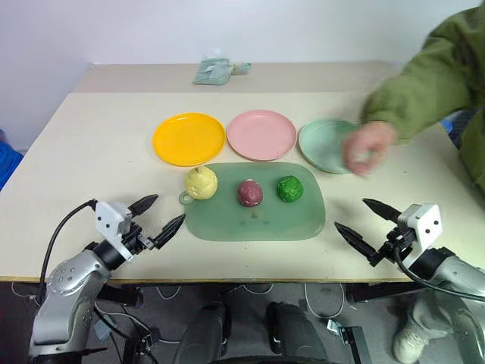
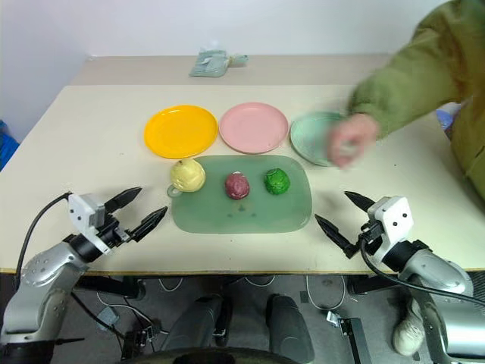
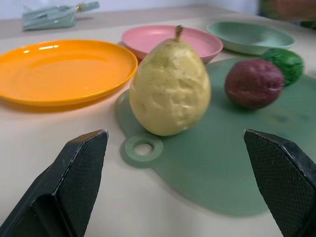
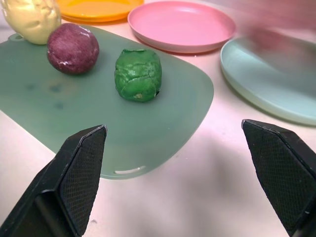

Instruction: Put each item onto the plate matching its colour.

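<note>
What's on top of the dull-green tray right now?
Three items sit on the tray: yellow pear, maroon fruit, bumpy green fruit. The tray surface directly beneath each is hidden.

A pale table (image 1: pixel 98 144) carries yellow plate (image 1: pixel 189 139), pink plate (image 1: pixel 261 134), mint plate (image 1: pixel 322 144), green tray (image 1: pixel 258 216) and a far packet (image 1: pixel 215 70).
</note>
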Action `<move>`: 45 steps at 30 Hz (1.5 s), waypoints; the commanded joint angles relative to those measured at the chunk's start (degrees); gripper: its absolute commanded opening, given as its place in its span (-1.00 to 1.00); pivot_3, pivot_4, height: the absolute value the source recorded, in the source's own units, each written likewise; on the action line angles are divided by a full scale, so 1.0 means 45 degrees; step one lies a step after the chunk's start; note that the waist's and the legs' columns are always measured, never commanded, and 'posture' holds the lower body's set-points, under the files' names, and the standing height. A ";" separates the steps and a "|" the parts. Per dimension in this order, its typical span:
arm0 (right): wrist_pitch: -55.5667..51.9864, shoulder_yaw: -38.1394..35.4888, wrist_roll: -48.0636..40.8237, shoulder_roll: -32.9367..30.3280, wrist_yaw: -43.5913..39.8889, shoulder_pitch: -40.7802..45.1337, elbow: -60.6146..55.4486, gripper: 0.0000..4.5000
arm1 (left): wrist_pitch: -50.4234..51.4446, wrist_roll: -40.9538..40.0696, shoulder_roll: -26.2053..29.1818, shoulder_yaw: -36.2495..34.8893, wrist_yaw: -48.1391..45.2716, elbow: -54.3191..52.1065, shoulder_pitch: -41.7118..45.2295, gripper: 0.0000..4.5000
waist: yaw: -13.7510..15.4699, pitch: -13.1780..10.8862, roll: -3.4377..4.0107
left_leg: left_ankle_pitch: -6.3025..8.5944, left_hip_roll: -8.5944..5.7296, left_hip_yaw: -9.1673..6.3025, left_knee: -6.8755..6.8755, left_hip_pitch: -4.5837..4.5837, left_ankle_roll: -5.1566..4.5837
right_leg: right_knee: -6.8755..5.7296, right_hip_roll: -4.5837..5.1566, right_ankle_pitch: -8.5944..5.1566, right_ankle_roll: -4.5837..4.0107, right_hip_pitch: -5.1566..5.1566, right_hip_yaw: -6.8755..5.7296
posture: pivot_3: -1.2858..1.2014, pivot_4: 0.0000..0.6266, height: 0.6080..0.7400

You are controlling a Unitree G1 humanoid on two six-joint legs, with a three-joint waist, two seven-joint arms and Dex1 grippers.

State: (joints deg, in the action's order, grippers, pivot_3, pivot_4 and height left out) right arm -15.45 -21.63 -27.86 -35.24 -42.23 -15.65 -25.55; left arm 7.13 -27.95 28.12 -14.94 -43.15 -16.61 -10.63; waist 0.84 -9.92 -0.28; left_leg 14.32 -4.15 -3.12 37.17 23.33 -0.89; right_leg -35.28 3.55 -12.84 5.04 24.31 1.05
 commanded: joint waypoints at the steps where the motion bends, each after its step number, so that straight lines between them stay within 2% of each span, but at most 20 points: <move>1: -0.0224 -0.0523 -0.0472 -0.0304 -0.0036 0.0075 -0.0689 0.98 | -0.0350 -0.0341 0.0140 -0.0478 -0.0269 -0.0565 -0.0349 1.00 | -0.0007 0.0001 0.0001 | 0.0000 0.0000 0.0000 0.0000 0.0001 0.0000 | 0.0005 0.0001 0.0000 0.0000 -0.0001 0.0000 | 0.03 -0.52 1.00; 14: -0.0515 0.0366 -0.0129 -0.0229 0.0475 0.0851 -0.0570 0.98 | 0.0754 -0.1287 0.0461 -0.1073 0.0348 -0.2066 -0.0522 1.00 | -0.0004 0.0000 0.0000 | 0.0000 0.0002 0.0001 -0.0001 0.0008 -0.0002 | 0.0016 0.0001 0.0000 0.0000 0.0003 -0.0002 | 0.03 -0.52 1.00; 21: -0.0593 0.0523 -0.0162 -0.0183 0.0677 0.0848 -0.0938 0.98 | 0.1843 -0.0689 0.0247 -0.0028 0.1618 -0.2226 0.0895 1.00 | 0.0004 0.0000 0.0000 | -0.0001 0.0000 0.0002 0.0008 0.0007 -0.0003 | 0.0014 -0.0001 0.0002 0.0003 -0.0002 -0.0008 | 0.03 -0.52 1.00; 31: -0.0856 0.0986 -0.0244 -0.0269 0.0776 0.1588 -0.0874 0.98 | 0.2877 -0.1005 0.0071 0.0230 0.2439 -0.2420 0.1149 1.00 | 0.0008 0.0000 0.0000 | 0.0000 0.0001 0.0004 0.0005 0.0006 -0.0004 | 0.0011 -0.0006 0.0003 0.0005 0.0004 -0.0003 | 0.03 -0.52 1.00; 38: -0.0573 0.1693 -0.0954 -0.0189 -0.0572 0.2690 -0.0514 0.98 | 0.3551 -0.1388 -0.0640 0.0137 0.3675 -0.2271 0.1839 1.00 | -0.0002 0.0001 -0.0001 | -0.0001 0.0001 0.0004 0.0012 0.0005 -0.0004 | 0.0006 -0.0007 0.0005 0.0007 0.0002 -0.0006 | 0.03 -0.52 1.00; 45: 0.0052 0.3093 -0.0812 0.0035 -0.2303 0.4253 0.1322 0.98 | 0.4171 -0.0919 -0.0997 0.0776 0.4380 -0.1288 0.3096 1.00 | 0.0012 0.0001 -0.0008 | -0.0002 -0.0002 0.0004 0.0020 0.0004 -0.0005 | 0.0000 -0.0011 0.0008 0.0010 0.0000 -0.0011 | 0.03 -0.52 1.00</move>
State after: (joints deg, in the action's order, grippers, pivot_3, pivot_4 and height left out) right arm -16.87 -7.59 -31.47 -35.13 -51.22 2.77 -19.70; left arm 25.60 -32.89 23.54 -11.88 -24.08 -22.46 2.72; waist 0.89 -9.92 -0.31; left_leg 14.31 -4.17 -3.10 37.26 23.35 -0.91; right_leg -35.29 3.50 -12.79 5.10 24.31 1.00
